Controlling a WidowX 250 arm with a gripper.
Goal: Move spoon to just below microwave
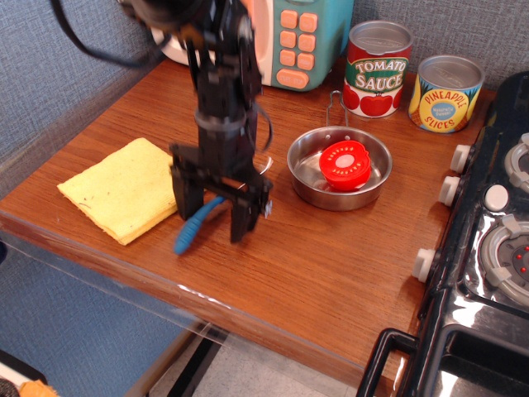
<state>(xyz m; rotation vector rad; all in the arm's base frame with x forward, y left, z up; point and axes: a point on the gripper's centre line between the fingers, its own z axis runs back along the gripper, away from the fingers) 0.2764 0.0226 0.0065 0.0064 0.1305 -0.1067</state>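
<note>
The spoon [195, 227] lies on the wooden table; only its ribbed blue handle shows, pointing to the front left, and its metal head is hidden behind the gripper. My gripper [212, 218] is lowered over it, open, with one finger [185, 197] on each side of the handle. I cannot tell whether the fingers touch it. The teal and cream microwave [302, 41] stands at the back of the table, its left part hidden by my arm.
A yellow cloth [120, 190] lies just left of the gripper. A silver pan [307, 184] holding a red disc [345, 163] sits to the right. Tomato sauce [378, 68] and pineapple [445, 93] cans stand at the back right. A toy stove [496, 240] borders the right edge.
</note>
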